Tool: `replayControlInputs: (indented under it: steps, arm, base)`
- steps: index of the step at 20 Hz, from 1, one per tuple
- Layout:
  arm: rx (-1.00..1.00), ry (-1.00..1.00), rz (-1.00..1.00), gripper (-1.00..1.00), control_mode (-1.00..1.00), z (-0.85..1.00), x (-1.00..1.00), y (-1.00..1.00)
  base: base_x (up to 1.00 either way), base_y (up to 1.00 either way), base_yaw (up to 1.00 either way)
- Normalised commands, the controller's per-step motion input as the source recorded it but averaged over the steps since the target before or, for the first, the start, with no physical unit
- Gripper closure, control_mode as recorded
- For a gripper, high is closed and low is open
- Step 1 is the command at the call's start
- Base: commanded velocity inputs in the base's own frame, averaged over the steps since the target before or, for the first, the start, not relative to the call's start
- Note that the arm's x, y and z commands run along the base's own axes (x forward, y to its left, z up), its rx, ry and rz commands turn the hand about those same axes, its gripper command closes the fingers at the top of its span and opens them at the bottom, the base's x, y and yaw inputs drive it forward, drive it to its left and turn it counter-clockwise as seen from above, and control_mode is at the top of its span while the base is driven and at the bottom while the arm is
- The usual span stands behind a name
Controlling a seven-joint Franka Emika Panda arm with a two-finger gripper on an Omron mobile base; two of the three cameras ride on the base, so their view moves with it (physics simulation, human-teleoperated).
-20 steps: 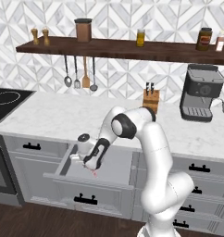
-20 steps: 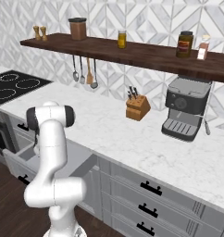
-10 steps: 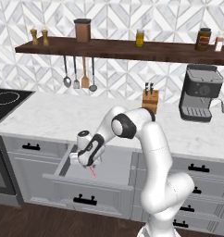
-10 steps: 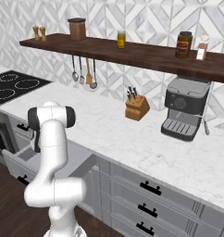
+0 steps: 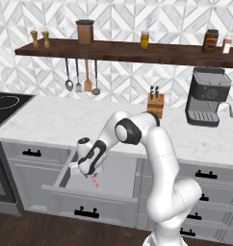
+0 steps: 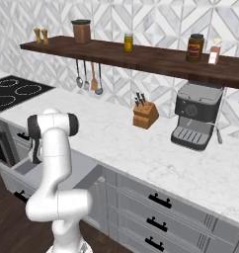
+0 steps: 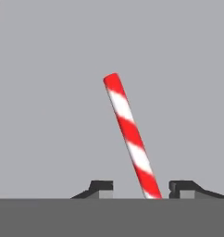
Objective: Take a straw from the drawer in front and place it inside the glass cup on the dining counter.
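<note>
A: Where is the straw [image 7: 130, 135]?

B: Inside the open drawer [image 5: 119, 169], lying on its plain grey floor. In the hand view it shows as a red and white striped stick running from the upper middle down between the two finger tips, closer to the right tip than to the left one. In the left base view it is a thin red-pink line [image 5: 95, 181] on the drawer floor, just below the hand.

A: And the gripper [image 7: 135, 187]?

B: It reaches down into the drawer, over the near end of the straw. The tips stand apart with the straw between them, and a gap shows on either side of it, wider on the left. I cannot tell whether the pads already touch it, so no grip can be claimed.

A: How does the drawer sit?

B: Pulled out from under the white marble counter [image 5: 51, 122], its panelled front with the black bar handle [image 5: 86, 212] towards the camera. From the right base view the arm bends down over the drawer's corner [image 6: 22, 168].

A: Around the drawer?

B: A knife block [image 5: 155, 102] stands on the counter behind the drawer, to its right, and a coffee machine [image 5: 207, 97] further right. Utensils [image 5: 82, 77] hang under the wooden shelf [image 5: 123, 49] above the counter.
</note>
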Motion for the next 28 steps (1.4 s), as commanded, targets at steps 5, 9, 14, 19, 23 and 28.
replayControlInputs:
  steps: [5,9,14,19,23,28]
  arm:
    - [0.0,0.0,0.4,1.0,-1.0,-1.0,-1.0,0.07]
    - [0.03,0.0,0.49,1.0,-1.0,-1.0,-1.0,0.0]
    - [0.22,0.0,0.35,1.0,-1.0,-1.0,-0.97,0.0]
    - [0.36,0.0,0.01,1.0,-1.0,-0.67,-0.88,-0.02]
    - [0.23,0.0,-0.02,1.0,-1.0,-0.47,-0.9,-0.08]
    - [-0.2,0.0,-0.04,1.0,-1.0,-0.86,-0.95,0.13]
  base:
    - [0.0,0.0,0.0]
    - [0.0,0.0,0.0]
    - [0.0,0.0,0.0]
    - [0.0,0.0,0.0]
    - [0.0,0.0,0.0]
    - [0.0,0.0,0.0]
